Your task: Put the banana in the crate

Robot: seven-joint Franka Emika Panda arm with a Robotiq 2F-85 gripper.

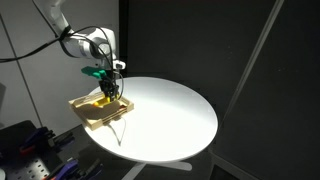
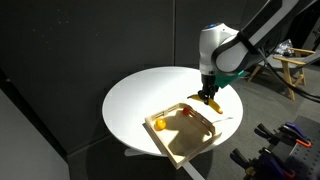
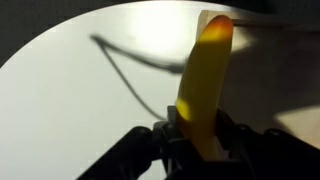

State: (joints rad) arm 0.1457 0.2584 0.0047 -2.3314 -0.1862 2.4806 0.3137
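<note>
Round white table (image 1: 170, 120) (image 2: 140, 95) fills the middle of both exterior views; dark surroundings.

Panda arm (image 1: 85, 42) (image 2: 245, 40): white links, reaching down over the table's edge zone where the crate sits.

Crate (image 1: 90, 115) (image 2: 190, 150): shallow light-wood tray, low rims, lying flat on the table close to its edge. One end lies directly under the gripper.

Gripper (image 1: 112, 88) (image 2: 208, 95) (image 3: 195, 128): pointing straight down over that end of the crate. Fingers closed on the banana, clamped near the middle of the fruit. In the wrist view the dark fingers (image 3: 232, 135) bracket the banana at the bottom of the frame.

Banana (image 1: 104, 96) (image 2: 211, 102) (image 3: 205, 80): small, yellow, held in the gripper, hanging well above the crate's end nearest the arm. In the wrist view it runs away from the fingers up the frame, with white tabletop to its left and a tan surface to its right. Neither end touches the crate.

Small round orange-yellow ball (image 2: 158, 124) in an exterior view: inside the crate at the opposite end, well apart from the banana.

Thin dark line (image 3: 125, 70) across the tabletop in the wrist view; cable or shadow, cannot tell
</note>
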